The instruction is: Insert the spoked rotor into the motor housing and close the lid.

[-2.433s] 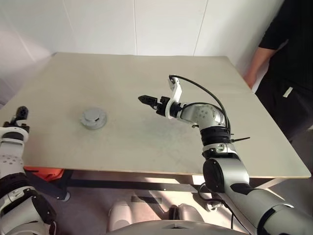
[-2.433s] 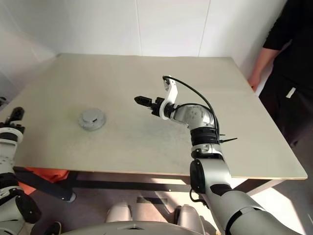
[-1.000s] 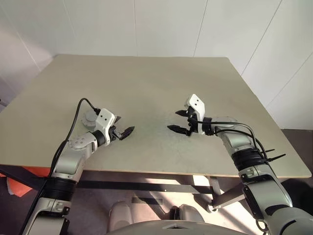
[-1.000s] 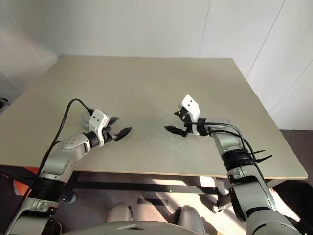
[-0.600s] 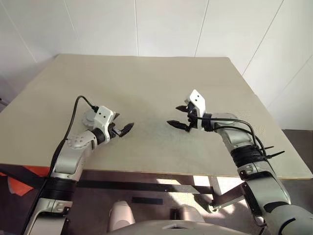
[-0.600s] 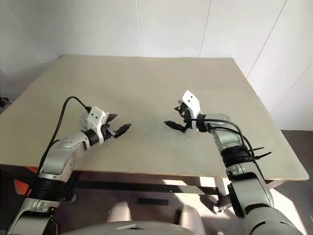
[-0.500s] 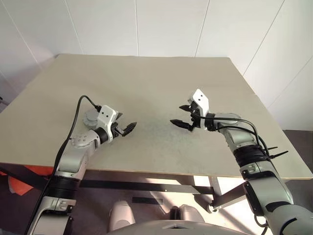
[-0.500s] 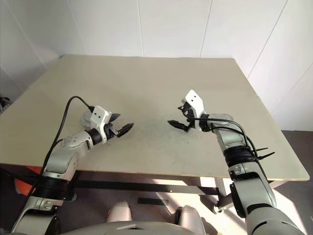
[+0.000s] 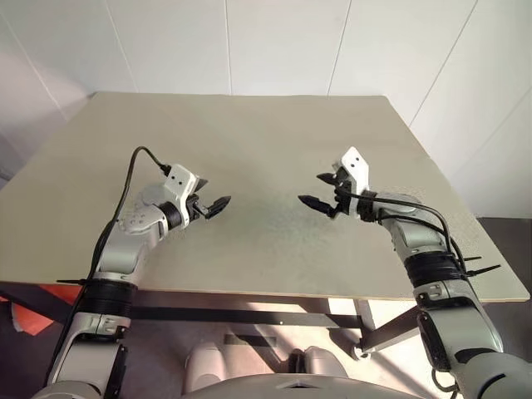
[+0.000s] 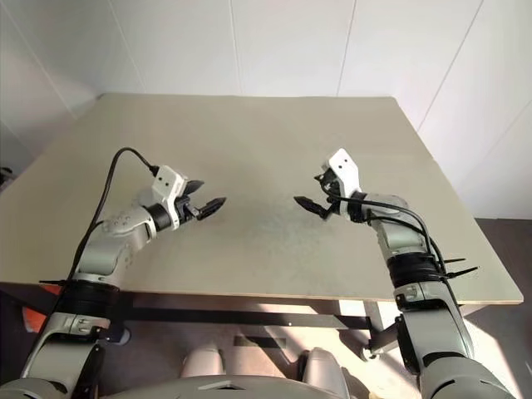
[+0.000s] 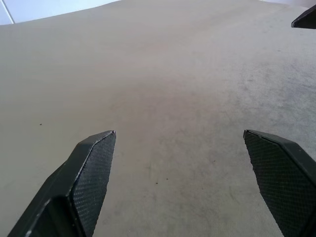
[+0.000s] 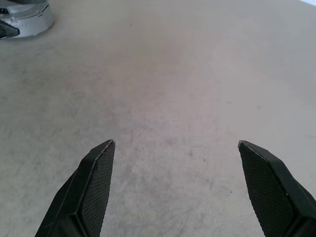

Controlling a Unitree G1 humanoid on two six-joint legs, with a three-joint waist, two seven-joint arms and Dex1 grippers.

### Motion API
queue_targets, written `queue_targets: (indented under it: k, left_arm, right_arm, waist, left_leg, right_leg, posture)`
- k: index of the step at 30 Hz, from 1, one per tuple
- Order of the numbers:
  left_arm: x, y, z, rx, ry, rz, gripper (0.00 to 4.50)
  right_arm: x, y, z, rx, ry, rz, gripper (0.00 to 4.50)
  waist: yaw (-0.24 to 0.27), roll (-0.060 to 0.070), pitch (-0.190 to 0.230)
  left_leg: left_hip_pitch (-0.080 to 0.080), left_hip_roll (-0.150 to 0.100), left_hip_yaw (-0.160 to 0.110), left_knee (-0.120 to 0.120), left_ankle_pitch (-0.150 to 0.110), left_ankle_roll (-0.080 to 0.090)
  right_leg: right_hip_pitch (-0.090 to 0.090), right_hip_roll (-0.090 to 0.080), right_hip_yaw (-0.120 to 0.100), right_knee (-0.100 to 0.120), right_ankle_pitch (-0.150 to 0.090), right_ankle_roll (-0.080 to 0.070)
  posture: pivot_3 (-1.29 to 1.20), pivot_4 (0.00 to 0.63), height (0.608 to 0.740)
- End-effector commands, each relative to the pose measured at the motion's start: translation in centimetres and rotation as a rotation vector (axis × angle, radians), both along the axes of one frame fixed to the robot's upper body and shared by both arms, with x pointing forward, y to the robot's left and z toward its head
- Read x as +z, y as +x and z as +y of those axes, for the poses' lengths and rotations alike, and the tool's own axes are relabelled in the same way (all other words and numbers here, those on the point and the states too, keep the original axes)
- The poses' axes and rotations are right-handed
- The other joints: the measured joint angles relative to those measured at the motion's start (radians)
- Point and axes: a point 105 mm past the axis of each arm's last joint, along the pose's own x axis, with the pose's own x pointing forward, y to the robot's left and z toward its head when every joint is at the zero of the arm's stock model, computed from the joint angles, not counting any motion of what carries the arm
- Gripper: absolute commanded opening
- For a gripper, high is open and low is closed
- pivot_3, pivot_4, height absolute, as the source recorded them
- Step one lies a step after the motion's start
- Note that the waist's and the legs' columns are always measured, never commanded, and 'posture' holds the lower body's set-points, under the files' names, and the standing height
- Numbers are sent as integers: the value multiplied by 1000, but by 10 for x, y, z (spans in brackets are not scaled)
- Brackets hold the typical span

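Both arms sit a little higher than a second ago, left gripper (image 9: pixel 214 193) and right gripper (image 9: pixel 313 189) facing over the bench (image 9: pixel 249 125), fingers spread and empty, while the motor housing (image 12: pixel 27 17) rests just behind the left gripper (dense, rigid, smooth metal, I judge: grip across its outer rim).
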Motion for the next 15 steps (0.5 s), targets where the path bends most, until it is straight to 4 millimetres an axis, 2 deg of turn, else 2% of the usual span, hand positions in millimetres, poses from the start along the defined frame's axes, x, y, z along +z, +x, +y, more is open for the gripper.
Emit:
queue_targets:
  k: [1,7,11,15]
  left_arm:
    - [18,1,13,40,-14,-57,4363]
    - [25,-7,19,65,-15,-64,4363]
    - [28,-11,21,84,-36,-69,4363]
    - [27,-15,22,99,-42,-68,4363]
  right_arm:
    - [16,7,13,-11,22,-64,4500]
    - [37,15,34,-40,190,-73,4500]
    - [35,17,44,-31,174,-63,4500]
    - [34,15,41,-20,167,-59,4500]
  waist:
    - [1,0,0]
    - [1,1,1]
    - [3,1,1]
    - [3,1,1]
  left_leg:
    - [0,0,0,0,0,0]
    - [-1,0,0,0,0,0]
    - [-1,0,0,-1,0,0]
    - [-1,0,0,-1,0,0]
  right_leg:
    - [0,0,0,0,0,0]
    - [0,0,0,0,0,0]
    - [0,0,0,-1,0,0]
    - [0,0,0,-2,0,0]
  posture:
    - [0,0,740]
    - [0,0,740]
    - [0,0,740]
    - [0,0,740]
